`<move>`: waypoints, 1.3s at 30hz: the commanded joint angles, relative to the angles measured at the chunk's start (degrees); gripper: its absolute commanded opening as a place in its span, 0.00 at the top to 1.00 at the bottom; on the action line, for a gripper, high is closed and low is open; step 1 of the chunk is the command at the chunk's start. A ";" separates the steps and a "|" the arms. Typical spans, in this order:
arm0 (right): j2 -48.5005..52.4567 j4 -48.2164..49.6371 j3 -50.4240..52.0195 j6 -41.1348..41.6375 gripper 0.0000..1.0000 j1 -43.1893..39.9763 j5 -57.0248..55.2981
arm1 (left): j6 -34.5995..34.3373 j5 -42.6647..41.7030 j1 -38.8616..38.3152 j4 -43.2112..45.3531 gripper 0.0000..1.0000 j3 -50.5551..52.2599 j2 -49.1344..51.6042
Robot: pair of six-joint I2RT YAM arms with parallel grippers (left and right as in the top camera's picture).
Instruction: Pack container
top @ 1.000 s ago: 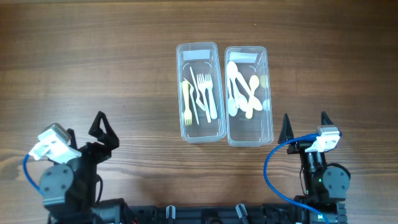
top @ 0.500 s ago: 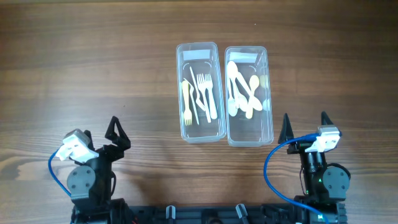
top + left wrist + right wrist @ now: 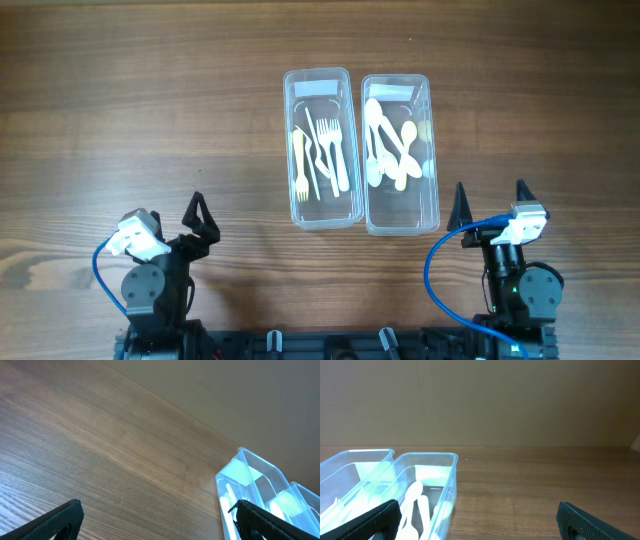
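Wood-grain table (image 3: 150,100), beige wall (image 3: 520,400); left fingers (image 3: 203,218), right fingers (image 3: 461,208) spread wide, empty.

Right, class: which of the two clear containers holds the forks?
The left-hand container: its forks show tines, one of them yellow, while the right-hand container beside it holds round-bowled spoons.

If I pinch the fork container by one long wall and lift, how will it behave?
The fork container looks like thin clear plastic, so the wall would probably flex. Holding only a few forks, it is likely light, and may slide on the smooth table if pushed. The loose forks would probably shift.
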State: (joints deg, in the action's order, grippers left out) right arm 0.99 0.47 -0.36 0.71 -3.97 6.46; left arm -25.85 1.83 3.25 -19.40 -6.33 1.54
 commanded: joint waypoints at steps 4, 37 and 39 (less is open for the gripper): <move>-0.79 0.20 0.07 -0.70 0.00 -0.28 1.07 | 0.07 0.59 -0.52 0.61 0.00 0.48 -0.92; -0.79 0.20 0.07 -0.70 0.00 -0.28 1.07 | 33.11 -1.16 -1.16 2.89 0.00 1.16 -1.38; -0.79 0.17 0.07 -0.70 0.00 -0.28 1.07 | 33.14 -1.16 -1.16 2.89 0.00 1.16 -1.38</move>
State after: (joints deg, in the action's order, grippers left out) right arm 0.99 0.47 -0.34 0.71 -3.97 6.46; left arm 5.65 1.83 2.50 -16.86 -5.93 0.99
